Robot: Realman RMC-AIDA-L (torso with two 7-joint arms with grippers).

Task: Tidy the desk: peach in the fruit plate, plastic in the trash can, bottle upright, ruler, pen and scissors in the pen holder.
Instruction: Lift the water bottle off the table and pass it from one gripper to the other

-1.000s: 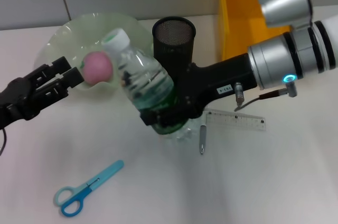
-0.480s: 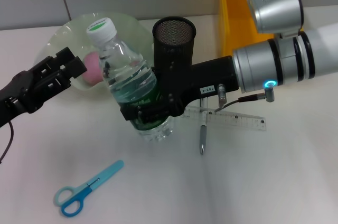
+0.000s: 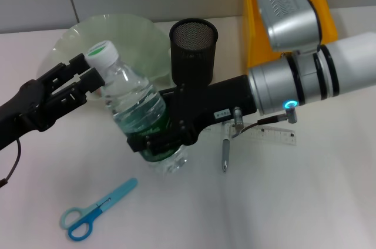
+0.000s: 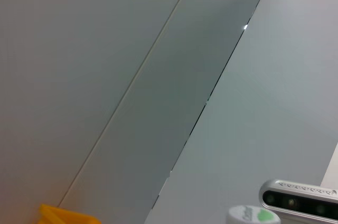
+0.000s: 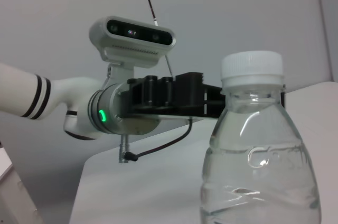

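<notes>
My right gripper is shut on the lower body of a clear bottle with a white cap and green label. The bottle is held tilted above the table, its base left of the black mesh pen holder. In the right wrist view the bottle fills the front. My left gripper is open beside the cap, over the pale green fruit plate. The peach is hidden. Right of the bottle lie the pen and the ruler. The blue scissors lie near the front. No plastic shows.
A yellow trash can stands at the back right, partly behind my right arm. The left wrist view shows mostly wall, with the bottle's cap at its edge. Bare table lies front and right.
My right gripper has carried the bottle to the left. The peach, seen earlier on the plate, is now covered by the bottle and left gripper.
</notes>
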